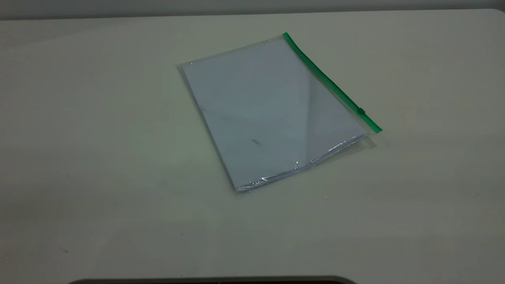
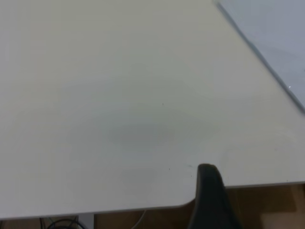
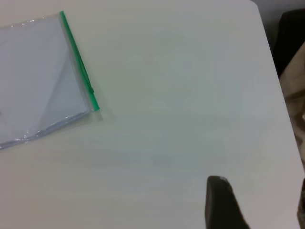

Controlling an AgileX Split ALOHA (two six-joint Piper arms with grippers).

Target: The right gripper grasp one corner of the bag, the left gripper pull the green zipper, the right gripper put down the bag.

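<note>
White table (image 1: 98, 157) holds the bag (image 1: 268, 114) flat; jaws' openness unreadable.

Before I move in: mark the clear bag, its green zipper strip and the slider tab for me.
Clear plastic bag holding white paper (image 1: 272, 114): exterior view, middle of its flat face.
Narrow green zipper strip (image 1: 324, 78): exterior view, midway along the bag's right edge.
Small green slider tab (image 1: 361, 111): exterior view, near the strip's nearer end.

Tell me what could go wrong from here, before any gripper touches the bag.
1. The bag lies flat on the table, so the right gripper may slip off a thin corner or only push the bag away.
2. The slider sits near one end of the green zipper and looks small; the left gripper might miss it.
3. The smooth plastic could slide while the zipper is pulled.
</note>
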